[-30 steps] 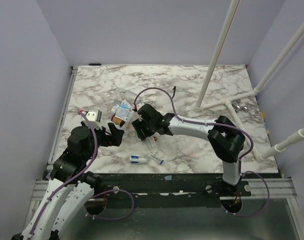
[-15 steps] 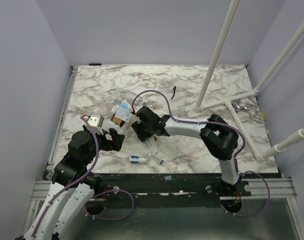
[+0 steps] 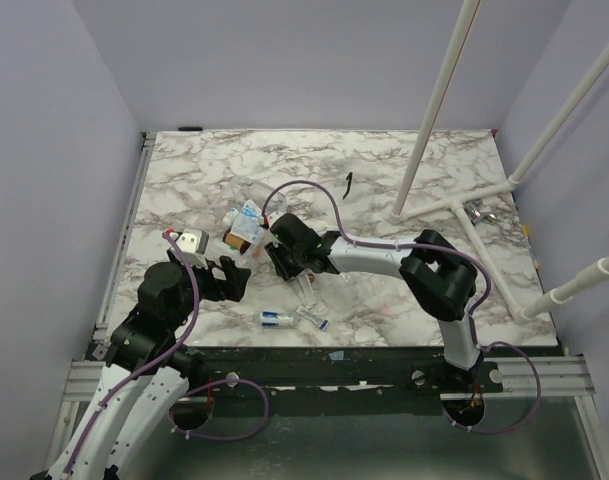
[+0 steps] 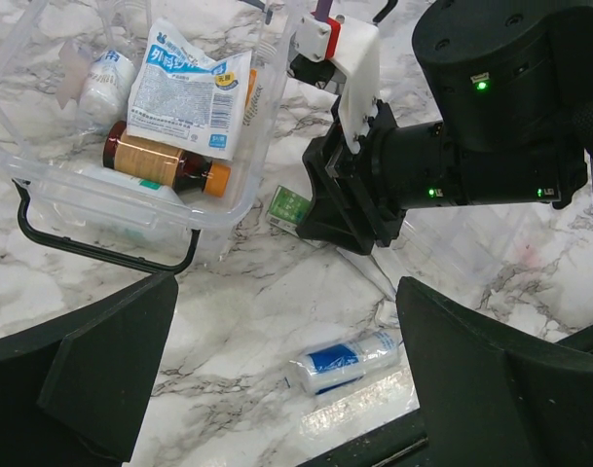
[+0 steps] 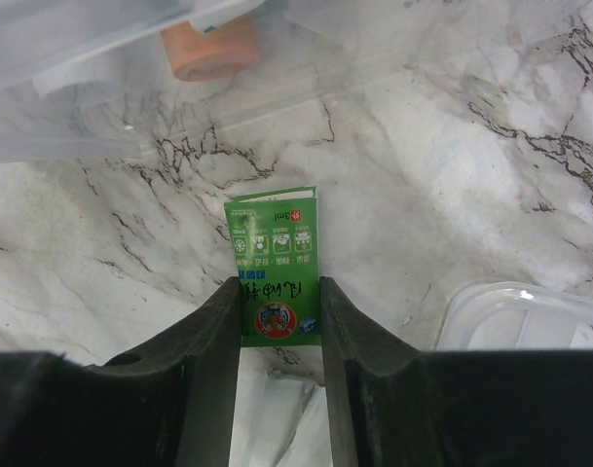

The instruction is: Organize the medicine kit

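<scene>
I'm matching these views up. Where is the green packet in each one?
Top external: hidden under the right gripper.
Left wrist: green packet at centre, just right of the clear box.
Right wrist: packet at centre, between that gripper's fingers.
Shared landmark: the orange-capped bottle in the box.

Left arm (image 3: 156, 305) and right arm (image 3: 379, 260): black joints, white links, purple cables (image 3: 306, 184), green lights (image 4: 482, 85)

Marbled counter (image 3: 384, 170) bore a clear bin (image 3: 230, 222) of packets, right claw (image 3: 276, 262) low just beside it, left claw (image 3: 233, 278) nearby, a blue-white roll (image 3: 276, 318) near the front edge.
</scene>
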Controlling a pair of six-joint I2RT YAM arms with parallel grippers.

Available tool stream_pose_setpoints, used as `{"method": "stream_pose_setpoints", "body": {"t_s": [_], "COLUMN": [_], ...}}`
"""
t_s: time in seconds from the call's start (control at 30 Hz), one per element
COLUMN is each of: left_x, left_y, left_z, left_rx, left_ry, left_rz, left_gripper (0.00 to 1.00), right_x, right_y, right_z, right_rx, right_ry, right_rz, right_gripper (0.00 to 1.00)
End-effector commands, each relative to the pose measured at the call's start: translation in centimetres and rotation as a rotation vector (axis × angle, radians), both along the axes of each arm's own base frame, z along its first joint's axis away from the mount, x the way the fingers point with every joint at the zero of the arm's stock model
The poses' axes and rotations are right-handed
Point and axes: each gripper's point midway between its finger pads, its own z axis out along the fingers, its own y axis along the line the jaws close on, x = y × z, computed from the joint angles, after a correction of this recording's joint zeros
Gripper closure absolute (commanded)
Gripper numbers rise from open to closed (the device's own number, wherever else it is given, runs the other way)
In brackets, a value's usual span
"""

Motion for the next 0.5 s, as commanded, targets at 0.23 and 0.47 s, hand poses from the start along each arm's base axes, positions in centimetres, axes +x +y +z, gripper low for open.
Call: {"method": "stream_pose_setpoints", "body": {"t_s": [0.23,0.47], "left_x": [0.1,0.1], "left_y": [-0.2,-0.3], "left_z": [0.2,0.1], "left_rx": [-0.007,-0.01], "left_ry": [-0.023,-0.021], "left_rz": [-0.013,-0.017], "left_gripper": [0.02,0.02], "right_x": [-0.4,-0.4], "right_y": [0.2,-2.2], "right_z": [3.5,6.7], "right_rx": [0.058,0.058], "right_ry": [-0.061,-0.122], "right_rz": [-0.016,-0.071], "right_gripper": [0.68,0.68]}}
